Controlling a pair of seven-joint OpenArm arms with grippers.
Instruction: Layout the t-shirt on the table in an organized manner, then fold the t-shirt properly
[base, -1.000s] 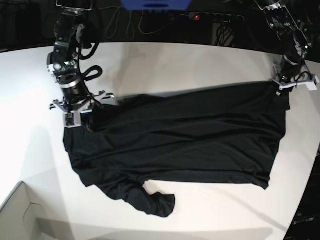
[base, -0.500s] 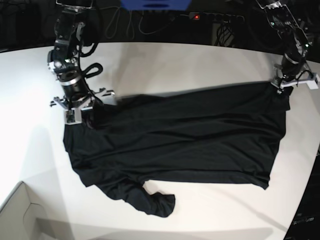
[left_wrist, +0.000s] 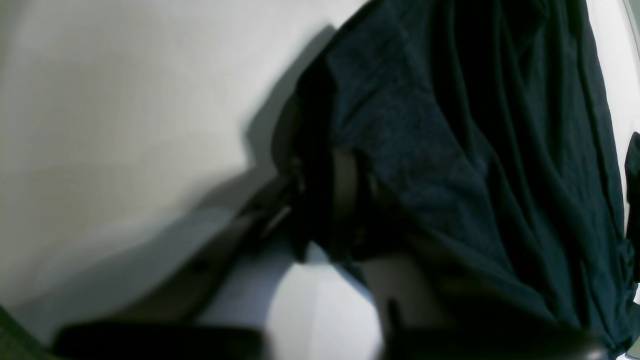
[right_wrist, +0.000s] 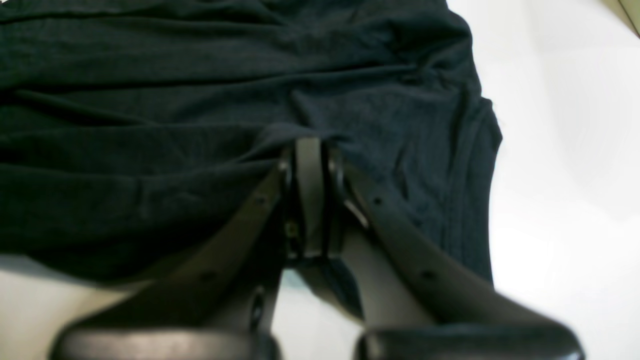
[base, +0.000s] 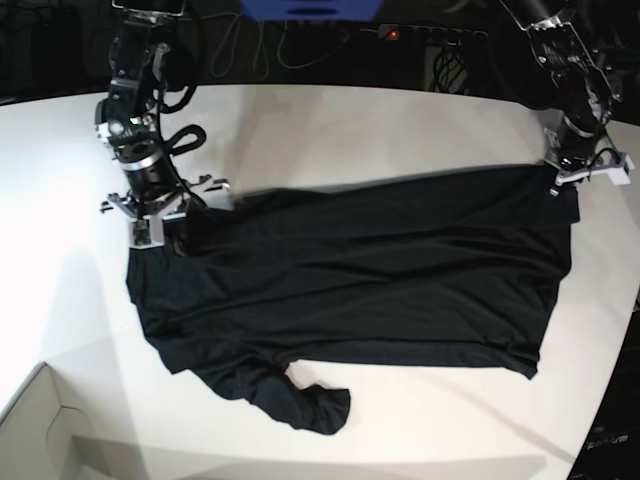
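The plain black, thin-fabric t-shirt (base: 350, 285) lies spread across the middle of the large white matte table (base: 330, 130), body running left to right, lightly creased. 1 sleeve is bunched at lower centre of the base view. The right gripper (right_wrist: 310, 150) sits at the shirt's upper-left corner in the base view, fingers pressed together with a fold of black cloth pinched between them. The left gripper (left_wrist: 325, 190) is at the upper-right corner, fingers drawn narrow onto the fabric edge there; wrist view is blurred. A pale cardboard box corner (base: 40, 430) shows at lower left.
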